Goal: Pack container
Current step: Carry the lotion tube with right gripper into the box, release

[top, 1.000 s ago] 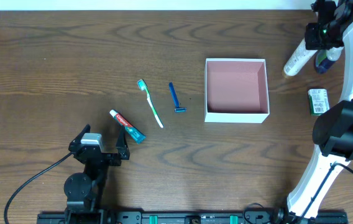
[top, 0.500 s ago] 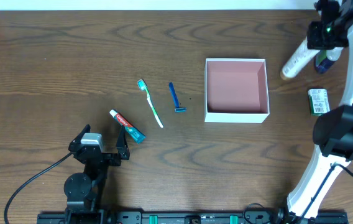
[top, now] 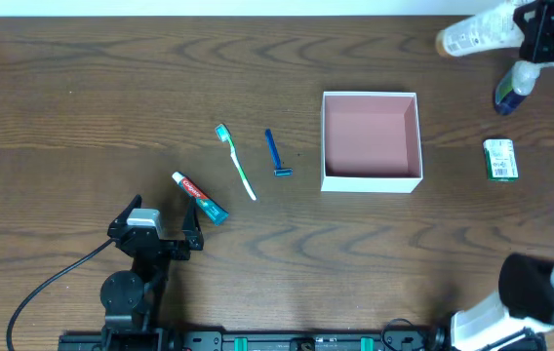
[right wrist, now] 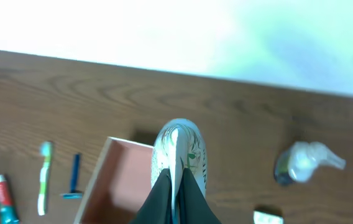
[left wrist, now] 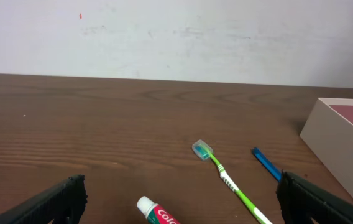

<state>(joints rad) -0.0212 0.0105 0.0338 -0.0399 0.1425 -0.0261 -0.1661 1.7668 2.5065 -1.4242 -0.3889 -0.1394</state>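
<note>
right gripper [top: 531, 31] is over the far right corner, clamped on a white tube [top: 472, 36] held sideways above the desk. container [top: 372, 181] sits right of centre, open side up, pink floor showing. left gripper [top: 158, 226] is near the front edge, fingers spread, toothpaste [top: 199, 197] just beside it. toothbrush [top: 235, 161] and razor [top: 275, 154] lie between toothpaste and container. soap packet [top: 499, 159] and pump bottle [top: 511, 86] are near the right edge.

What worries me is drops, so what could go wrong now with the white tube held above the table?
The right gripper pinches the white tube near one end, so the long free part might slip out. The tube hangs beyond the far right corner of the box; coming in, it could clip the thin wall and shove the box. The small bottle close by might get knocked.
</note>
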